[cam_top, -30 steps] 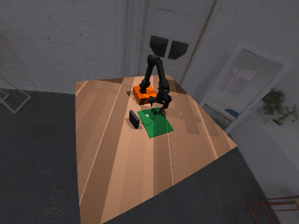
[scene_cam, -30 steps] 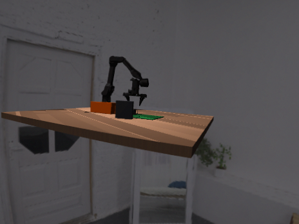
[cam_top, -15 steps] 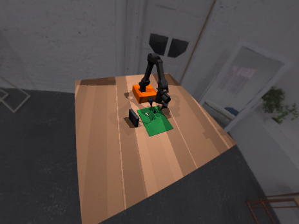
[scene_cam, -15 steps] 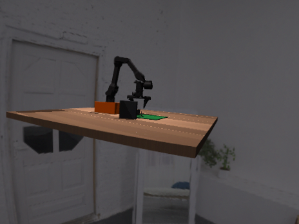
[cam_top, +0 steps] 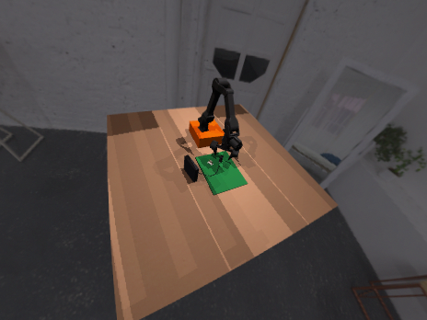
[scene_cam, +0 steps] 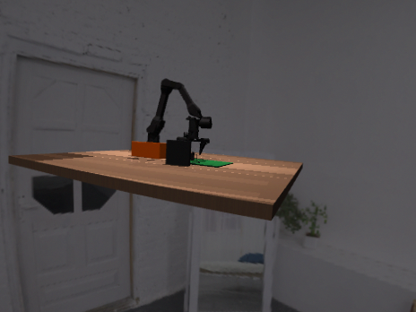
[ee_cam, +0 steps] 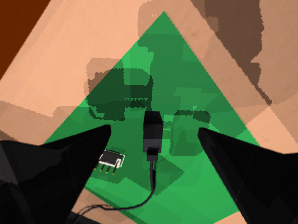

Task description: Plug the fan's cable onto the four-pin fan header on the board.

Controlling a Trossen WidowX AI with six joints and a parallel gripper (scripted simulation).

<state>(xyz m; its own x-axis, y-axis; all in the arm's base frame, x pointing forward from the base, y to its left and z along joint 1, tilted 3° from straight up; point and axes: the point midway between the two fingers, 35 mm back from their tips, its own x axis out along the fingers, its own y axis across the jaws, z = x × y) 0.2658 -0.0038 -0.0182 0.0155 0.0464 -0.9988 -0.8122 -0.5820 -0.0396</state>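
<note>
Tool [ee_cam: 154, 145] with fingers spread wide and holding nothing, poised above the black plug [ee_cam: 152, 131], which lies on the green board [ee_cam: 200, 95] near the white four-pin header [ee_cam: 111, 160] on the counter [cam_top: 152, 221]

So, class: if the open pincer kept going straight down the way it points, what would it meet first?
Probably the small black rectangular plug, lying on the flat green board between the pincer fingers; depth is uncertain.
</note>
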